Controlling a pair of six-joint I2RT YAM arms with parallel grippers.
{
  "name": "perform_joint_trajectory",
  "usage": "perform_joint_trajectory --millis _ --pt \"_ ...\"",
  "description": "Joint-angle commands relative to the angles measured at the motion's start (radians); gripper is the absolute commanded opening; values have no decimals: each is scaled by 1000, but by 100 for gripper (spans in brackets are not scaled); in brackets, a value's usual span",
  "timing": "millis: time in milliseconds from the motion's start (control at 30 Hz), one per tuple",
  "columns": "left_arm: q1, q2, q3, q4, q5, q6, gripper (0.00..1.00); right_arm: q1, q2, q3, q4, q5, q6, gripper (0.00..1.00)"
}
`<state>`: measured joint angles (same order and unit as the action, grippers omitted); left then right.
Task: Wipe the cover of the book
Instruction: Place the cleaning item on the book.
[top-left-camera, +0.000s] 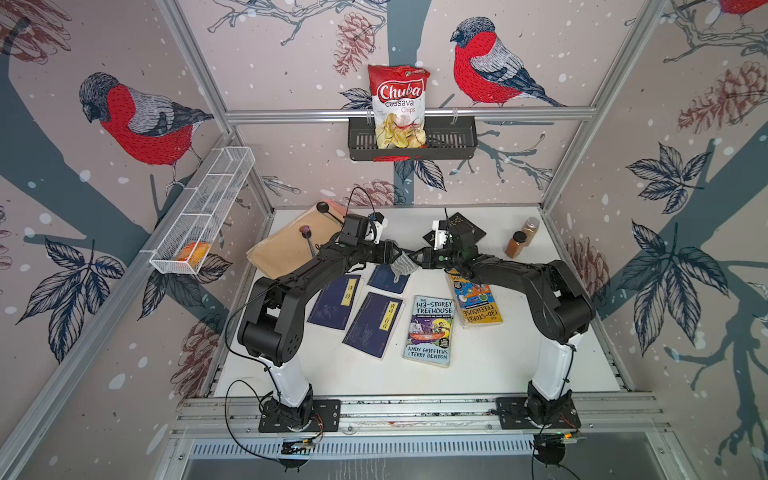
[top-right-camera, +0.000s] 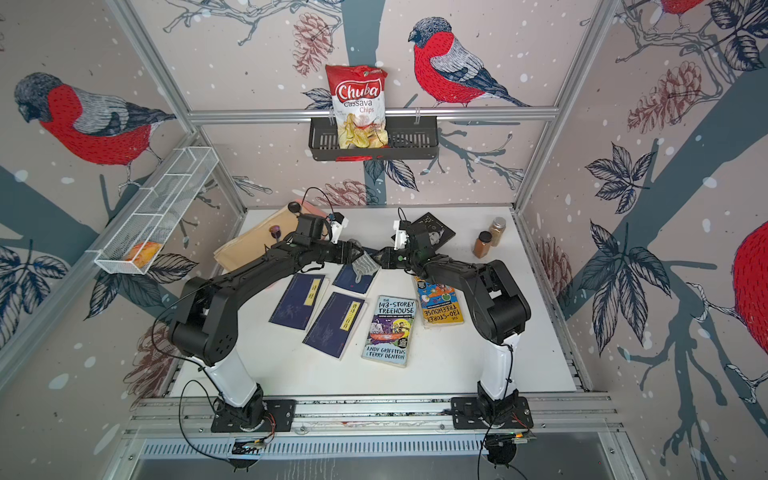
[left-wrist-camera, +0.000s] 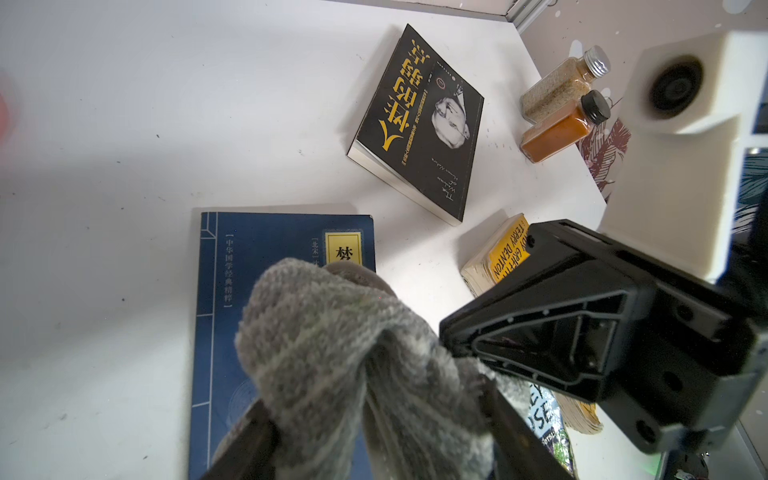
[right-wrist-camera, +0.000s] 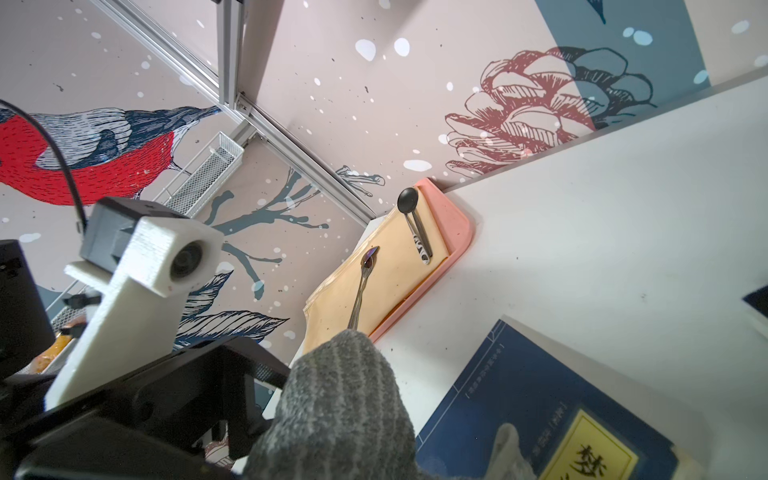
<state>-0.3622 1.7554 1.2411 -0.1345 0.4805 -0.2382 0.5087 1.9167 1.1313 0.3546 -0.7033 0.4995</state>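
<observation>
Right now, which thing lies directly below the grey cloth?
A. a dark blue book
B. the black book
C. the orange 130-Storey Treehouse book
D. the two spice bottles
A: in the left wrist view the grey cloth hangs over the cover of the dark blue book, while the other things lie apart from it.

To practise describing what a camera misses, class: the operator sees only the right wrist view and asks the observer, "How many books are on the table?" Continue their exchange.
Observer: Six, one of them a black book.
Operator: Is my cloth touching the other arm?
Observer: Yes, the cloth sits bunched between the left jaws.
Operator: Anything upright?
Observer: Two spice bottles stand near the far right corner of the table.
</observation>
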Motion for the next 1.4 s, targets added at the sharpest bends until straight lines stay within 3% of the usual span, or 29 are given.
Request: perform_joint_trajectory --millis 0,67,133,200,433,533,667,767,933,1000,1367 --pt "19 -24 -18 73 29 -20 65 -3 -46 -26 -37 58 -50 0" --pt "30 -30 -27 79 49 -21 65 -6 -75 -41 -71 84 -84 0" --pt "32 -28 -26 68 57 -11 65 -3 -113 -57 -98 119 -132 31" --pt "32 -22 -22 60 81 -1 65 -4 -150 -80 -95 127 -165 50" --pt "32 -14 -9 41 125 14 63 7 -239 -129 -80 127 -273 62" --pt "32 -8 -8 51 156 8 63 42 -232 -114 -106 150 -329 70" --pt "32 -4 -6 57 187 2 63 98 -187 -86 -106 228 -384 72" --pt "32 -8 -7 62 208 -2 63 110 -133 -48 -108 250 -384 66" --pt "37 -14 -11 74 238 -13 63 113 -99 -34 -110 283 -370 15" --pt "43 -15 -11 83 243 -24 63 111 -120 -58 -105 301 -368 1" --pt "119 -27 -35 167 235 -102 64 96 -406 -266 -283 458 -344 0"
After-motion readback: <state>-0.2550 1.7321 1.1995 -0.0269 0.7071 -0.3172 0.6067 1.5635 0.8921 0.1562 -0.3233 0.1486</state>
